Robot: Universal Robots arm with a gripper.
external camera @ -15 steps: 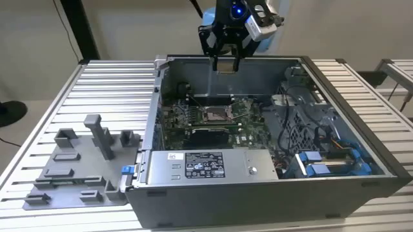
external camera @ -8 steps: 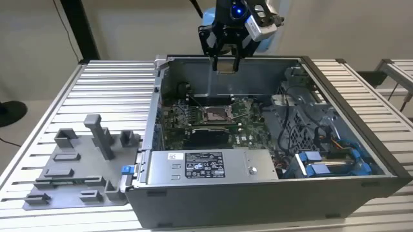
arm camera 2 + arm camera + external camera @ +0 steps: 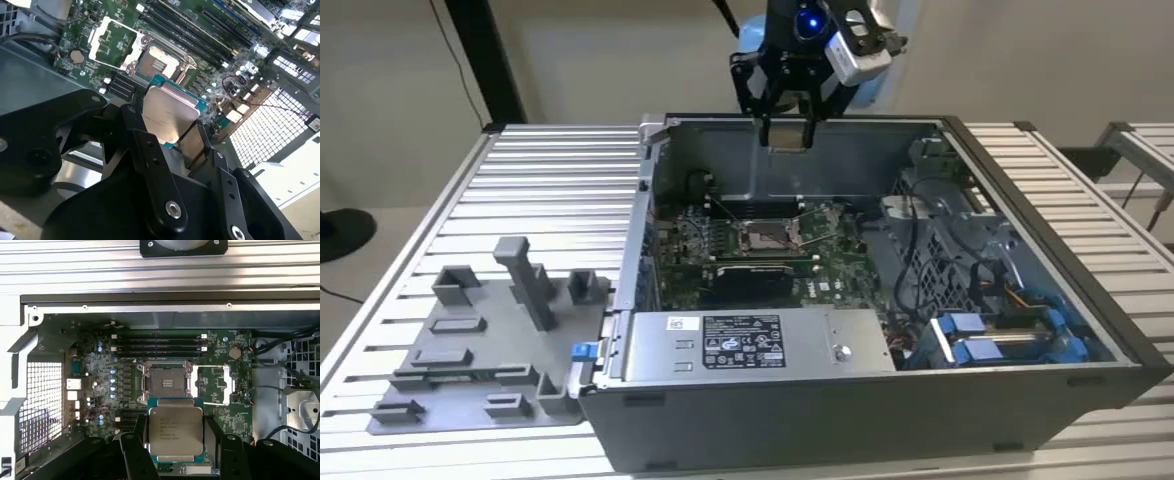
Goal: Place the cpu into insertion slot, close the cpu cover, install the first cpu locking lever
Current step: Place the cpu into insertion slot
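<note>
My gripper (image 3: 787, 128) hangs above the back wall of the open computer case (image 3: 1121, 330), shut on the cpu (image 3: 175, 432), a silvery-faced square chip with a teal edge. In both wrist views the black fingers (image 3: 213, 435) press on two opposite sides of the chip (image 3: 167, 112). Below it on the green board lies the insertion slot (image 3: 165, 384), uncovered, with a dark centre and metal rim, also seen at the case's middle (image 3: 765, 237). The cpu cover (image 3: 212, 385) is swung open flat beside the slot (image 3: 157, 61), its frame (image 3: 111, 42) showing green board through the opening.
A grey power supply box (image 3: 747, 345) with a white label fills the case's near side. Blue drive brackets (image 3: 1001, 335) and cables sit at the exterior view's right. Black memory slots (image 3: 160, 344) run beside the socket. A grey fixture tray (image 3: 467, 350) lies on the slatted table.
</note>
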